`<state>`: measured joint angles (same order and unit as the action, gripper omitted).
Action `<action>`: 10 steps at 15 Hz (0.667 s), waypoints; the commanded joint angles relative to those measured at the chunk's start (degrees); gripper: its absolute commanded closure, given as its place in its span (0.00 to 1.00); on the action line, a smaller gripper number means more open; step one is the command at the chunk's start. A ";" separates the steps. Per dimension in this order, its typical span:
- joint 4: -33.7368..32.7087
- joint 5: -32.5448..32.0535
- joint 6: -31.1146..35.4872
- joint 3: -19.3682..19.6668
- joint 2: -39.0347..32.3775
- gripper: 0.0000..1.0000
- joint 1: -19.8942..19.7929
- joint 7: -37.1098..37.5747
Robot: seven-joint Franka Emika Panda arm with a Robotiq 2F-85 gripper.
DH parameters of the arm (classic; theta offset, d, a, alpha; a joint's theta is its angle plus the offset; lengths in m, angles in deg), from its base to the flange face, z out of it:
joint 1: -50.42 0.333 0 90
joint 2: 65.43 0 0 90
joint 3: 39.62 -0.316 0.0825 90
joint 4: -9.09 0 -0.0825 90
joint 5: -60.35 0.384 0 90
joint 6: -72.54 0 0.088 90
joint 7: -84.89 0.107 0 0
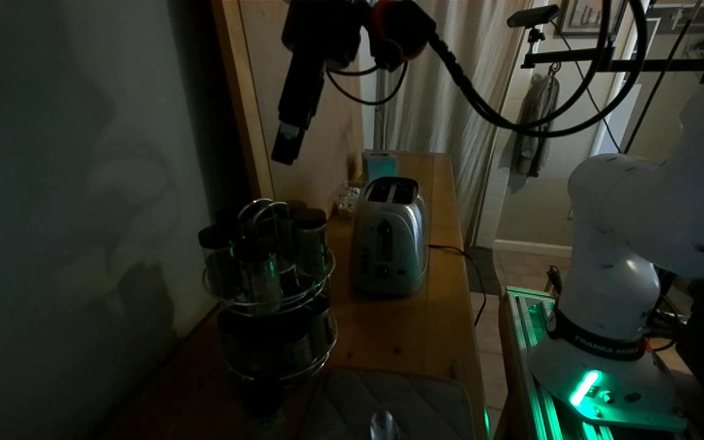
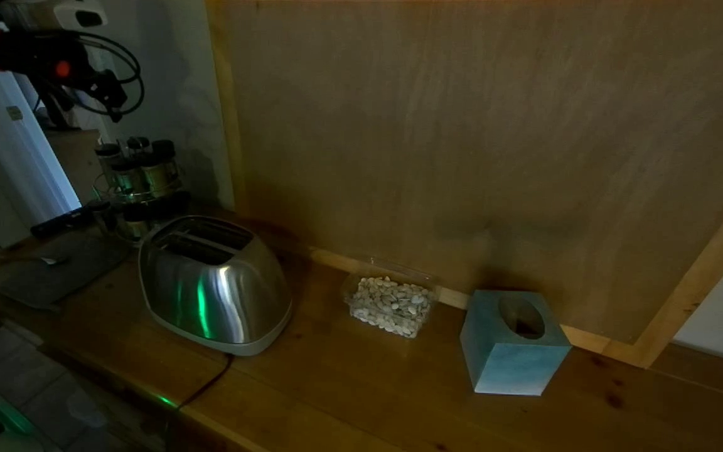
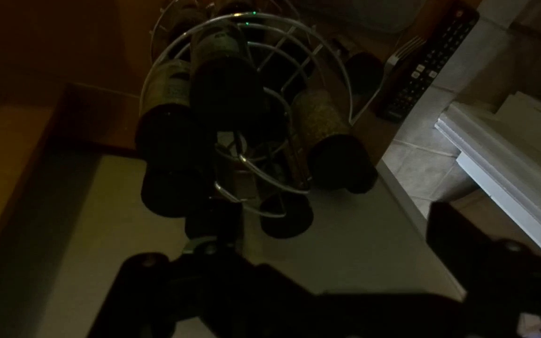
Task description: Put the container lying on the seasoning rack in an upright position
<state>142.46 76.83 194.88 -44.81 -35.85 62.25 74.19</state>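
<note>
The seasoning rack, a round two-tier wire carousel, stands on the wooden counter by the wall in both exterior views (image 1: 296, 300) (image 2: 142, 196). In the wrist view its wire rings (image 3: 254, 14) fill the upper middle. Dark-capped jars (image 1: 311, 241) stand around its upper tier; the lower tier is very dark. I cannot make out which container is lying down. One jar (image 3: 359, 65) is outside the rings, beside the rack. My gripper (image 1: 286, 146) hangs above the rack, apart from it. In the wrist view the gripper (image 3: 334, 225) is open, with nothing between its fingers.
A steel toaster (image 1: 390, 244) stands beside the rack. A grey mat (image 1: 401, 397) with a spoon (image 1: 384, 426) lies near it. A black remote (image 3: 432, 61) and a fork (image 3: 404, 50) lie close by. A pebble box (image 2: 393, 304) and blue tissue box (image 2: 515, 342) are farther along.
</note>
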 commanded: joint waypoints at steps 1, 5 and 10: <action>-1.53 -0.97 -3.36 1.44 3.62 0.00 -0.11 -0.20; -3.28 -1.34 -9.26 2.55 6.54 0.00 -0.20 -0.68; -5.25 -2.73 -18.41 2.81 9.27 0.00 -0.45 -1.42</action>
<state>138.77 76.30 182.24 -42.29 -28.09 62.13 73.68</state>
